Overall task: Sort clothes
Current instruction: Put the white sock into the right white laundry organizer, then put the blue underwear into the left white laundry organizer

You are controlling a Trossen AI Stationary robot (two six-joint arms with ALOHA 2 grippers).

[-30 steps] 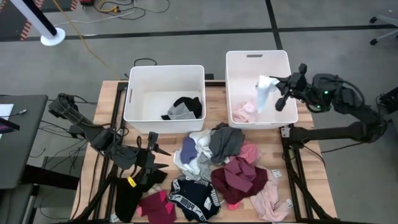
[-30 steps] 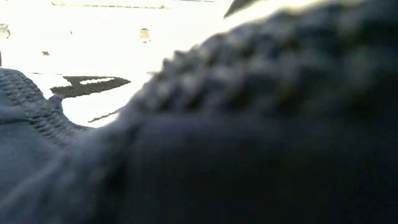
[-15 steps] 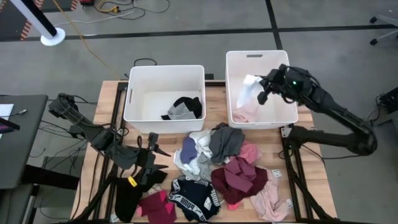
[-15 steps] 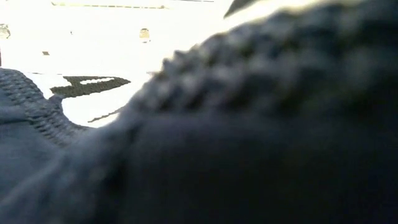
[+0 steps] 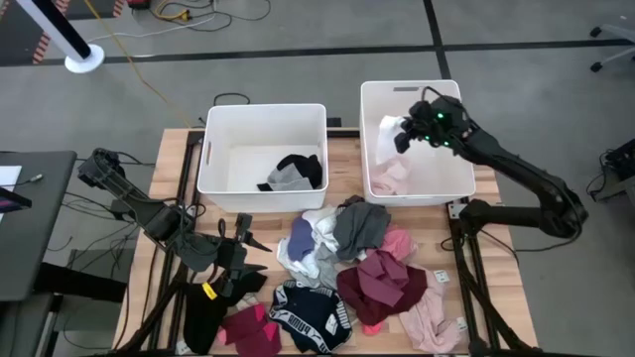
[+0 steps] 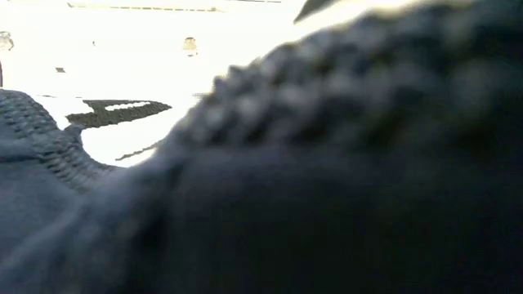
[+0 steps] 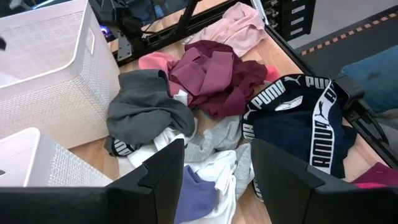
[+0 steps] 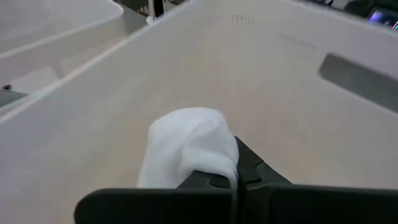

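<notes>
The clothes lie in a loose heap (image 5: 347, 268) on the table's middle and near part: grey, white, maroon, pink, and a navy piece with white lettering (image 7: 298, 124). My right gripper (image 5: 405, 135) hangs inside the right white bin (image 5: 466, 149), shut on a white garment (image 5: 389, 134). A pink garment (image 5: 392, 178) lies on that bin's floor. A black and grey garment (image 5: 293, 174) lies in the left bin (image 5: 218, 149). My left gripper (image 7: 214, 180) stands open above the heap's left side with nothing between its fingers. My right gripper pinches a bunched part of the white garment (image 8: 214, 163) between its two shut fingers (image 8: 249, 171). The fingers slant downward, coming from the table's right. The garment bulges out past the fingertips and hangs clear of the bin's floor.
The two bins stand side by side at the table's far edge. A black garment and a bright pink one (image 5: 248, 327) lie at the near left. In the low view a dark knitted fabric (image 6: 327, 163) right before the lens hides the table.
My right gripper has gone toward the table's left and down, from the right bin's right rim to inside the bin, staying shut on the white garment. The garment hung long below the fingers before; now it shows bunched at the fingertips.
</notes>
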